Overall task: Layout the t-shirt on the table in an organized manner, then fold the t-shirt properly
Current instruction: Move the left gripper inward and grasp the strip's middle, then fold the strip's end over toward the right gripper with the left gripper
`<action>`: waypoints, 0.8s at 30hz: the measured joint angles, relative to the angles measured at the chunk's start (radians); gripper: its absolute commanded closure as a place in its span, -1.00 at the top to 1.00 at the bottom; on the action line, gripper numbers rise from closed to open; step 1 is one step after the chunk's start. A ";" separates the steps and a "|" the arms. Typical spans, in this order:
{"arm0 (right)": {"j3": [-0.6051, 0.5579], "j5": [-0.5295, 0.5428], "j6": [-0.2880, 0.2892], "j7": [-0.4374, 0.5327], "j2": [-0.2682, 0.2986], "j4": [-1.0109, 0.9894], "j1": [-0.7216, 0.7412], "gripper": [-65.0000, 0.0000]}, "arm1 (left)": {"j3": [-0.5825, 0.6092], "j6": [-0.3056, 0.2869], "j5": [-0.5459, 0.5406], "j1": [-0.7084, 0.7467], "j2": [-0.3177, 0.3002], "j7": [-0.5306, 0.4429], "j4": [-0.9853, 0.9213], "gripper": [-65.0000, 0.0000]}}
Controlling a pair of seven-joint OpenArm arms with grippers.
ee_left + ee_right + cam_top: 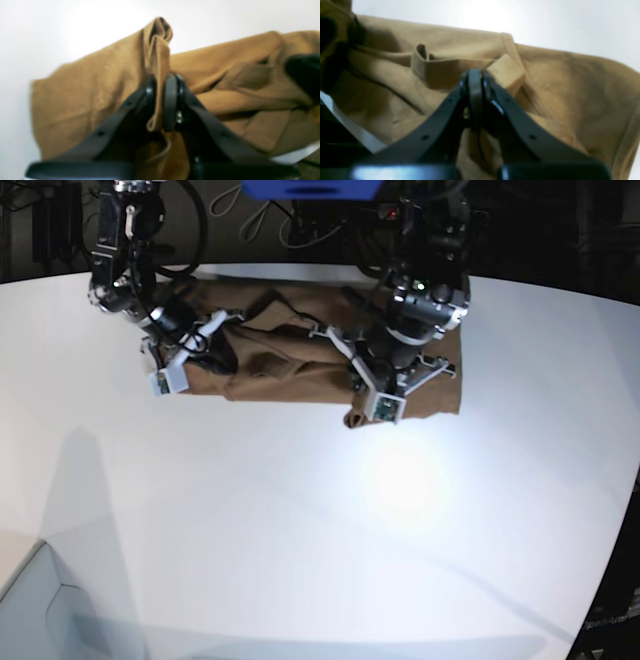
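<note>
T-shirt (290, 350) fabric, tan-brown, lies bunched and creased near the far edge of the white table (320, 530), stretched sideways between the two arms. On the base view's right, the left gripper (162, 100) has its black fingers pinched on a raised fold of the cloth. The right gripper (475, 97), at the shirt's other end, is pressed together on a bit of fabric beside a stitched hem.
</note>
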 measured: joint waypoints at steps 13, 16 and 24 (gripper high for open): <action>0.000 0.000 0.000 0.000 0.001 0.000 0.003 -1.00 | 0.061 0.024 0.001 0.003 -0.002 0.005 -0.020 -0.85; 0.000 0.000 0.000 -0.001 0.001 0.000 0.003 -1.00 | 0.074 0.024 0.000 0.003 -0.003 0.009 -0.020 -0.41; 0.002 0.000 0.000 -0.008 0.003 0.000 0.003 -1.00 | 0.075 0.024 -0.011 0.032 -0.003 0.008 0.051 -0.14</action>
